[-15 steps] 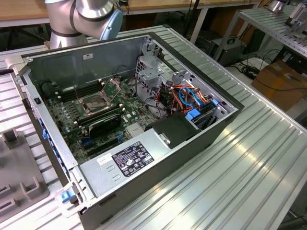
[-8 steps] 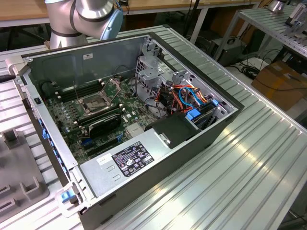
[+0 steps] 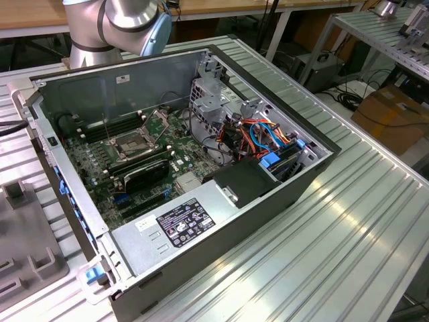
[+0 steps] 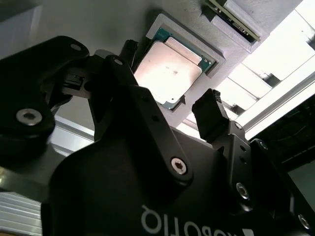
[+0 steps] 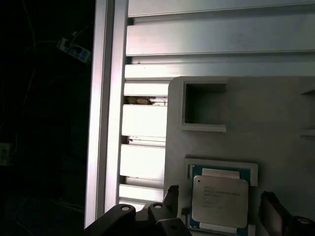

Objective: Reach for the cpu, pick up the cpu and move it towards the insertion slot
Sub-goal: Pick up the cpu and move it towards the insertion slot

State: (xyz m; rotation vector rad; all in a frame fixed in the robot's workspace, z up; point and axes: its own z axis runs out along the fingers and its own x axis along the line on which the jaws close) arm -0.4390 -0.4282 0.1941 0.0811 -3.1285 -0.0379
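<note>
Care suits the cpu [image 5: 220, 200], a thin, flat, square chip with a dull silver-tan metal lid over a green edge: light and stiff, I judge, but fragile underneath, so best pinched by two opposite edges. It lies flat in a square recess of a pale grey moulded tray [image 5: 266, 123] on the ribbed aluminium counter [image 5: 147, 123]. The black two-fingered claw [image 5: 220, 195] hangs just over it, pointing down, fingers [image 4: 212, 115] spread either side and not yet gripping.
</note>
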